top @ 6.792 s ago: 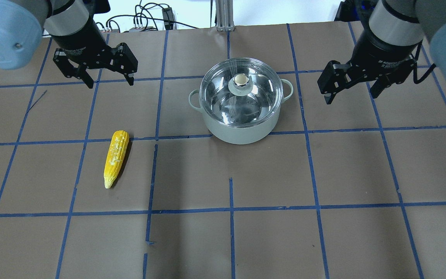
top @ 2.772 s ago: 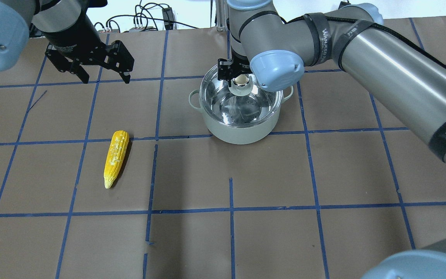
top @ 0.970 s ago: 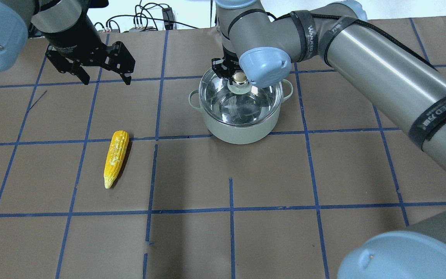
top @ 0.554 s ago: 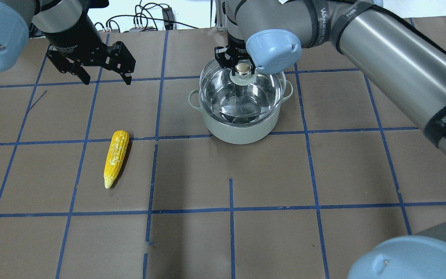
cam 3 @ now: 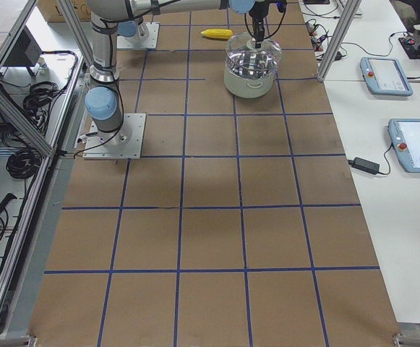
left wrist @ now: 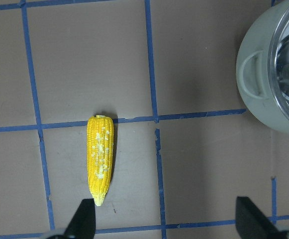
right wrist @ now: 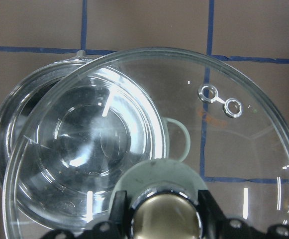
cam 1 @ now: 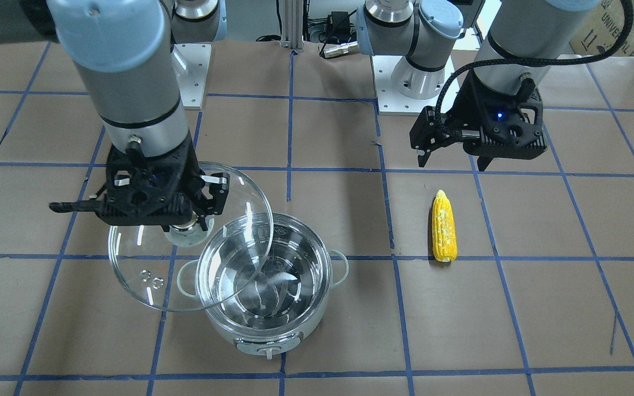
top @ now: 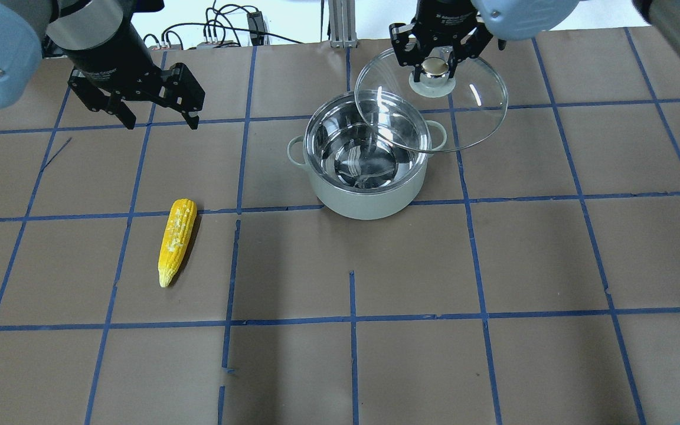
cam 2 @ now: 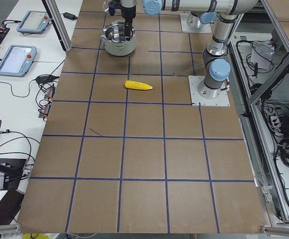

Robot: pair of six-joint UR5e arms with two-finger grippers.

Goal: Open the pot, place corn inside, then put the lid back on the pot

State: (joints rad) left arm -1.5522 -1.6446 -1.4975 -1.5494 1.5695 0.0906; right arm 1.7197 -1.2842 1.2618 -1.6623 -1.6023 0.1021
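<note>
The pot [top: 365, 199] stands open on the table, its steel inside empty; it also shows in the front view [cam 1: 266, 330]. My right gripper [top: 437, 66] is shut on the knob of the clear glass lid [top: 470, 112] and holds it in the air, tilted, over the pot's far right rim. In the front view the gripper [cam 1: 186, 224] and lid [cam 1: 146, 275] overlap the pot's edge. The corn [top: 176, 241] lies flat on the table to the pot's left, also in the left wrist view [left wrist: 100, 157]. My left gripper [top: 162, 121] hangs open and empty above the table behind the corn.
Brown paper with blue tape gridlines covers the table [top: 411, 265]. Cables and an aluminium post [top: 340, 23] sit at the far edge. The arm bases [cam 1: 405, 82] stand on the robot's side. Operator pendants [cam 3: 387, 76] lie on a side bench.
My right gripper has lifted the lid off the pot and carried it up and to the right, leaving the pot open. The left gripper and the corn have stayed in place.
</note>
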